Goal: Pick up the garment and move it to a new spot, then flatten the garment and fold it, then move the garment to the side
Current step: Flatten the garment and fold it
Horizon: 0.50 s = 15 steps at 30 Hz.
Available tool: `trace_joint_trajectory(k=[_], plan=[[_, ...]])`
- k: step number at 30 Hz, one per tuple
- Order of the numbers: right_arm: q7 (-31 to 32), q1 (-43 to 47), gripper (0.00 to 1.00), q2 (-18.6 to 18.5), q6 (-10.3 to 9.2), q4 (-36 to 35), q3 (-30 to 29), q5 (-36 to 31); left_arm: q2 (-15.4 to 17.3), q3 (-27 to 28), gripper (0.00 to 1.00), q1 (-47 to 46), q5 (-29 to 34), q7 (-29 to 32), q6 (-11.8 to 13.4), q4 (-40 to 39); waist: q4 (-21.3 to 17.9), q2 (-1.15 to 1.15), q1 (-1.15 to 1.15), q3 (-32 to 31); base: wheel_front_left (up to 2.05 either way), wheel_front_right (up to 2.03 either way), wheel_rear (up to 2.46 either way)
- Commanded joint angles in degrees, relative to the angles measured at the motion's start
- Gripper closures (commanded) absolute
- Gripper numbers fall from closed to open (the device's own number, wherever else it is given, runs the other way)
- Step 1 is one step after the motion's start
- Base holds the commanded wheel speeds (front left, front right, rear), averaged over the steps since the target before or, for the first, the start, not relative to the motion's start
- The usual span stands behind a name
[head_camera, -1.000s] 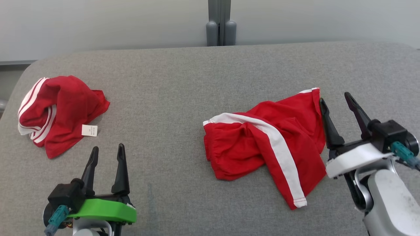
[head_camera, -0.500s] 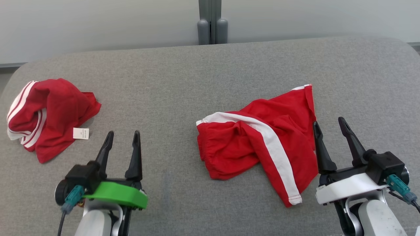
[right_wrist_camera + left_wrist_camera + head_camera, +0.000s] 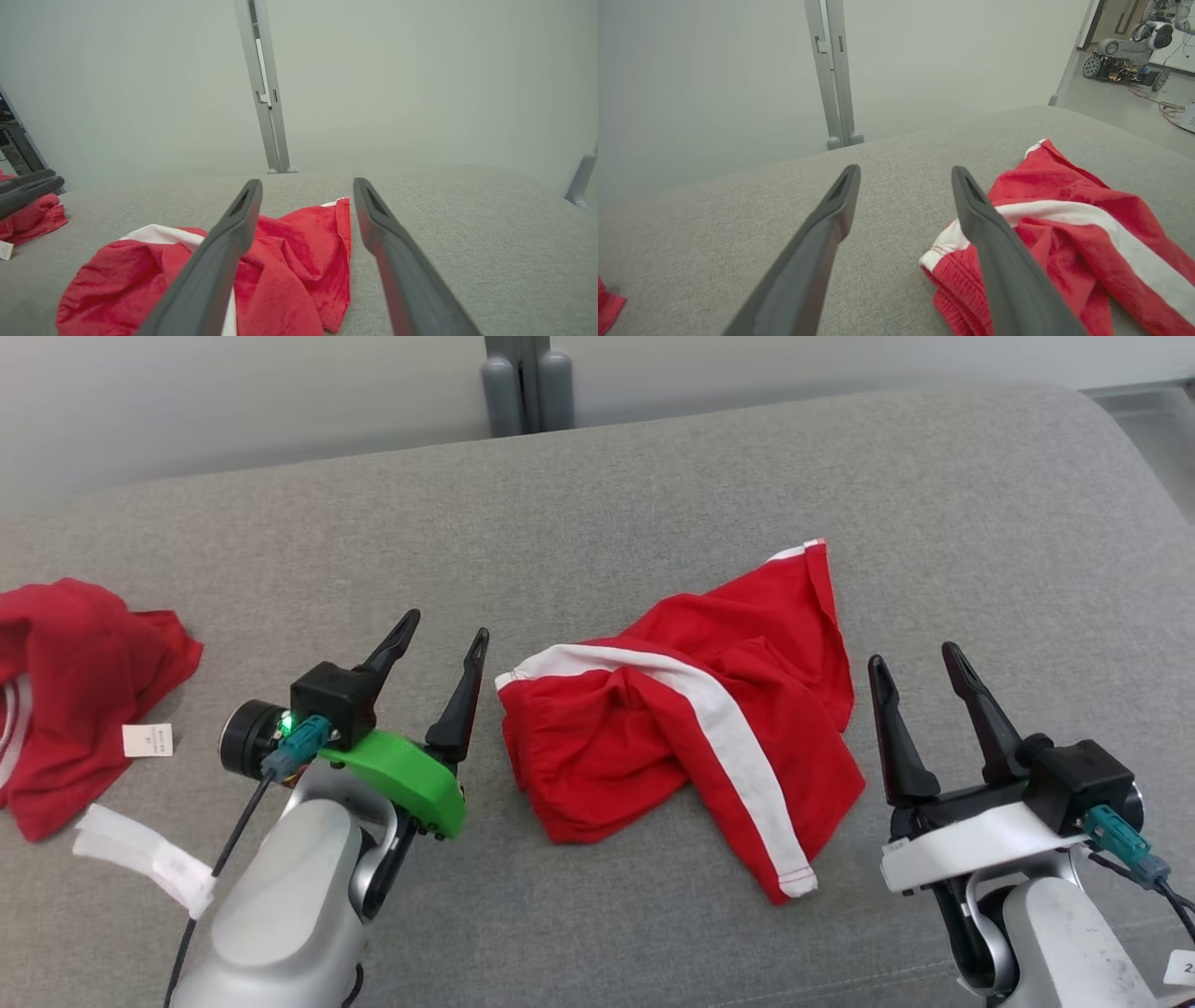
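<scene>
Garment, crumpled bright-red fabric with a broad white stripe [image 3: 607,756], lies mid-way on grey upholstered surface [image 3: 653,523] | left gripper [image 3: 446,625] just beside its left edge, fingers apart, empty | right gripper [image 3: 913,654] near its right edge, fingers apart, empty | second crumpled red garment [image 3: 75,663] well apart at left | grey upright post [image 3: 518,383] beyond far edge
</scene>
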Motion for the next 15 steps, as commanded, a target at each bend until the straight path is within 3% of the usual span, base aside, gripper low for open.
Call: trace_joint_trajectory(k=[1,8,15], plan=[[-0.2,-0.7,0.0,0.1,-0.09,0.2,0.0,0.6,0.8,-1.4,0.0,-1.8,-1.5,0.0,0.1,2.2,-2.2,0.0,0.0,2.0,0.0,0.0,0.0],[-0.2,-1.7,0.0,0.1,-0.09,0.4,-0.3,0.8,1.9,-10.7,0.0,-6.2,-8.0,0.0,0.1,11.6,-4.7,0.0,0.0,3.9,0.0,0.0,0.0],[-0.2,-2.5,0.0,0.0,-0.09,0.7,-0.5,0.9,1.8,-16.5,0.0,-7.9,-14.1,0.0,0.1,17.9,-5.9,0.0,0.0,4.6,0.0,0.0,0.0]])
